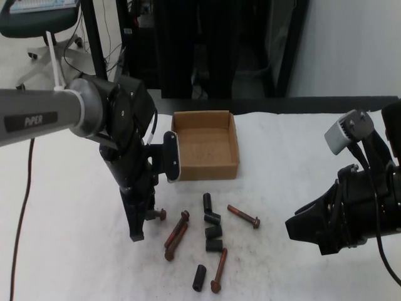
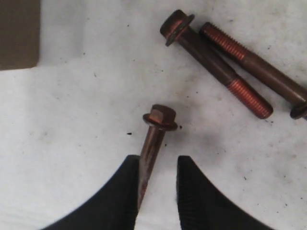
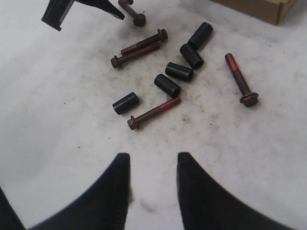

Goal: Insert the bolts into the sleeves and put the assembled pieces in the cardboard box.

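Observation:
A rust-brown bolt [image 2: 152, 143] lies on the white bench between the open fingers of my left gripper [image 2: 158, 165], its shaft against one finger [image 2: 120, 201] and its hex head pointing away. In the high view that gripper [image 1: 144, 223] points down at this bolt [image 1: 157, 214], left of the pile. Two bolts [image 2: 216, 62] lie side by side just beyond. Several black sleeves [image 1: 213, 231] and more bolts [image 1: 244, 216] are scattered in front of the cardboard box [image 1: 205, 164]. My right gripper [image 3: 153, 160] stands open with nothing between its fingers, hovering right of the pile [image 1: 299, 227].
The box is open-topped, with nothing in it, behind the pile. One sleeve [image 3: 125, 103] and a bolt [image 3: 153, 111] lie nearest my right gripper. A bare white bench surface surrounds the pile. An office chair [image 1: 37, 25] stands beyond the bench, far left.

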`<state>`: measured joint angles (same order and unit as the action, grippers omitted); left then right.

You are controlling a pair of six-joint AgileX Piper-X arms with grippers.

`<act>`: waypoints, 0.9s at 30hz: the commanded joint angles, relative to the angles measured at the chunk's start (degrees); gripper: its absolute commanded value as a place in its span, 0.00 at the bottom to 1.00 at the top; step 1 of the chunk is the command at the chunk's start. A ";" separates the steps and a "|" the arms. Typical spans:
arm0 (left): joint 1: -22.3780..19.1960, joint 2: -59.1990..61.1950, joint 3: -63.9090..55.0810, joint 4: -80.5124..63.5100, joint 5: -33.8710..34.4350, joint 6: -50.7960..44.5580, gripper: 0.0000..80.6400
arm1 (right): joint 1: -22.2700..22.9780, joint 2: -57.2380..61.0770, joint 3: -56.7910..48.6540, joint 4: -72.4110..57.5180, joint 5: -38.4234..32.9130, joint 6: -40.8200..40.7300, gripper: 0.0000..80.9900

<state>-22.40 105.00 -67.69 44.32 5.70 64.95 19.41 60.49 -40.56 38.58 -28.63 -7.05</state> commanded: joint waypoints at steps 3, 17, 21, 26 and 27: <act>0.20 -0.45 -0.24 0.58 1.11 4.98 0.31 | -0.09 -0.09 -0.39 0.00 -0.89 -0.65 0.39; 0.20 2.35 -0.24 -1.36 0.63 7.20 0.31 | -0.09 -0.09 -0.39 0.16 -0.89 -0.65 0.39; 0.20 2.85 -0.24 -1.86 -0.10 9.69 0.31 | -0.09 -0.09 -0.39 0.16 -0.89 -0.65 0.39; 0.20 2.84 -0.24 -4.19 -0.10 9.67 0.31 | -0.09 -0.09 -0.39 0.16 -0.89 -0.65 0.39; 0.20 2.84 -0.24 -4.19 -0.10 9.67 0.31 | -0.09 -0.09 -0.39 0.16 -0.89 -0.65 0.39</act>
<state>-22.33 107.98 -67.84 40.55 5.88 74.21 19.41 60.49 -40.56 38.55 -28.63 -7.21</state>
